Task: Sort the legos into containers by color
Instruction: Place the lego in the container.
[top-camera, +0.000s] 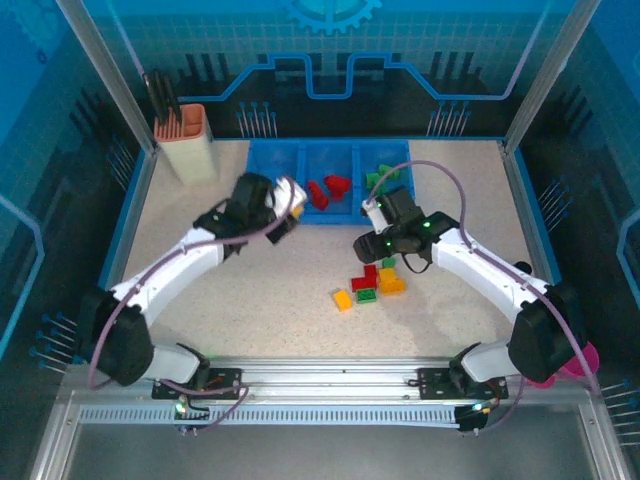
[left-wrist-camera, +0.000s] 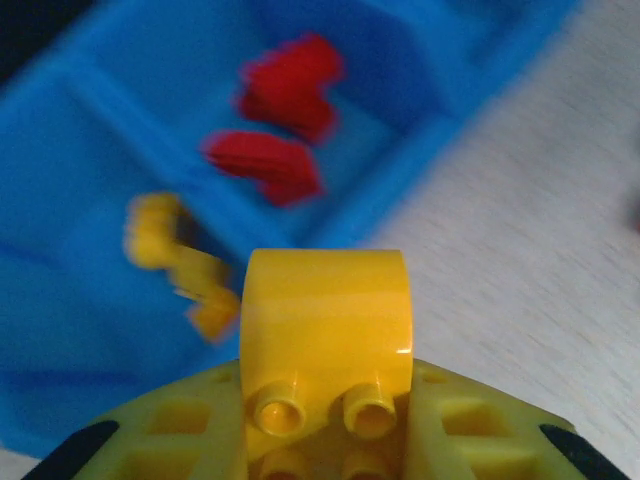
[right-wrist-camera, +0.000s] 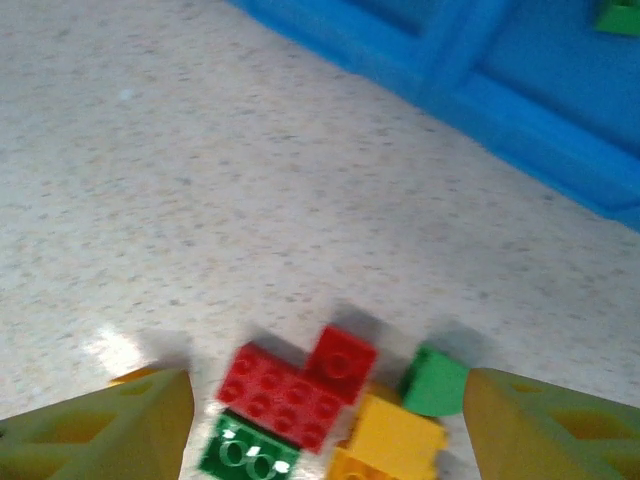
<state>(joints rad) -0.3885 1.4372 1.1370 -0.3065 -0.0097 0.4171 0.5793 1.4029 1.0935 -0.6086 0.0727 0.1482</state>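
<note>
Left gripper (left-wrist-camera: 325, 430) pinches a glossy, round-topped yellow brick (left-wrist-camera: 325, 320) at the near edge of the blue plastic tray (left-wrist-camera: 90, 70), whose middle compartment holds red bricks (left-wrist-camera: 280, 110). Right gripper (right-wrist-camera: 325, 420), jaws spread, hovers over mixed studded bricks (right-wrist-camera: 300, 395) on the speckled tabletop (right-wrist-camera: 200, 150).

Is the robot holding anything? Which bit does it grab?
The left gripper pinches a yellow brick by its studded end. The right gripper is open and holds nothing.
</note>
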